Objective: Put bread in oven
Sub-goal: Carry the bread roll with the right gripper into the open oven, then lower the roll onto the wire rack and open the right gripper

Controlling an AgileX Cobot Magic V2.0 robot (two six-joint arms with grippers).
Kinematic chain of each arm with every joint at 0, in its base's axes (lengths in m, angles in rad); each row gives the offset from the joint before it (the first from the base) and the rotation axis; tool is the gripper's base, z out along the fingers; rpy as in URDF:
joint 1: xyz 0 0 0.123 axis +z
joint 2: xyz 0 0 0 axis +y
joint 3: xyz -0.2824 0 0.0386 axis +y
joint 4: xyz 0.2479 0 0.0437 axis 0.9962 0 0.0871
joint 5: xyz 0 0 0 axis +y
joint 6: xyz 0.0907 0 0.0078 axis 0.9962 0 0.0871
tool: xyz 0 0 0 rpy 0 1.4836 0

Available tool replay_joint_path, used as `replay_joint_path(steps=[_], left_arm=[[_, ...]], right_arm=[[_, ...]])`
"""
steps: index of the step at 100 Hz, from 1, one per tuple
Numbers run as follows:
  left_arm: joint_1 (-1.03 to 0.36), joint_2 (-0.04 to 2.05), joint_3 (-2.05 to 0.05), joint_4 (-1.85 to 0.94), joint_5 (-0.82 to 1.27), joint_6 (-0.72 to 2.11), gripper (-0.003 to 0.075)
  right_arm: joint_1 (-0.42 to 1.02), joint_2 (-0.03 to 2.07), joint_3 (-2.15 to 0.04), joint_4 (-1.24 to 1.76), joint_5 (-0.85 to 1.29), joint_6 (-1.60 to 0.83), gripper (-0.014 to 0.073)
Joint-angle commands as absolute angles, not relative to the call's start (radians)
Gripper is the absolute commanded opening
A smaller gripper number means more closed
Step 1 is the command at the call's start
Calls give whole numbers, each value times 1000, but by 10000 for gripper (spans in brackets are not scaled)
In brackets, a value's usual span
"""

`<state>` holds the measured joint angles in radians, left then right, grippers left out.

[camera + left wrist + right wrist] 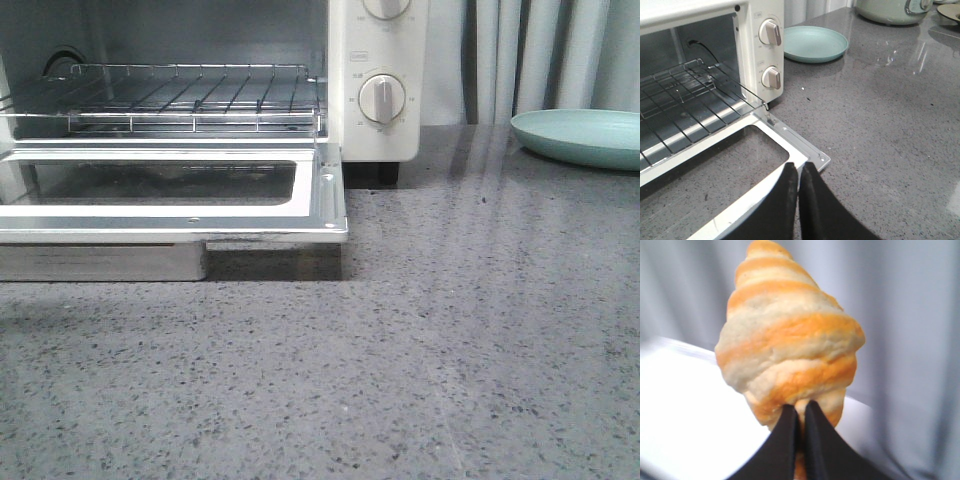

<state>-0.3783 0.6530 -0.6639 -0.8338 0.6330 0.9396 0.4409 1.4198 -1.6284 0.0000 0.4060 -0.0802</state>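
The white oven (380,80) stands at the back left with its glass door (330,200) dropped open and its wire rack (190,95) bare; it also shows in the left wrist view (765,55). My right gripper (800,407) is shut on the bread (790,335), a golden-brown roll with cream stripes, held up in the air against grey curtains. My left gripper (798,166) is shut and empty, in the air away from the front right corner of the open door (810,152). Neither gripper nor the bread shows in the front view.
A pale green plate (585,135) sits at the back right of the grey speckled counter (400,360), also in the left wrist view (815,44). A pale green appliance (890,10) stands further back. Grey curtains (540,50) hang behind.
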Motion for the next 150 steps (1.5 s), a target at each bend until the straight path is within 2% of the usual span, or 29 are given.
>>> replay_joint_path(steps=[1,14,24,35,47,66,84,99,126,136,150], left_arm=[[-383,652,-691,-872,577,940,-22],[-383,652,-691,-874,579,940,-22],[-383,652,-691,-882,602,940,-22],[-383,648,-691,-889,683,940,-22],[-383,626,-691,-891,756,940,-22],[-383,560,-691,-891,740,940,-22],[-383,527,-691,-891,745,940,-22],[-383,523,-691,-891,756,940,-22],[-383,523,-691,-889,756,940,-22],[-383,523,-691,-875,756,940,-22],[-383,523,-691,-850,750,940,-22]], right_arm=[[608,1387,-1692,-26,353,-131,-69],[797,1437,-1692,-77,437,-131,-69],[847,1500,-1692,-91,532,-131,-69],[847,1573,-1692,-91,600,-131,-69],[847,1631,-1692,-91,578,-129,-69],[831,1728,-1692,-91,510,-120,-68],[789,1794,-1692,-91,415,17,-67],[768,1812,-1692,-91,383,38,-32],[743,1815,-1692,-95,368,38,-21],[741,1815,-1692,-95,361,38,73],[741,1815,-1692,-95,361,38,386]])
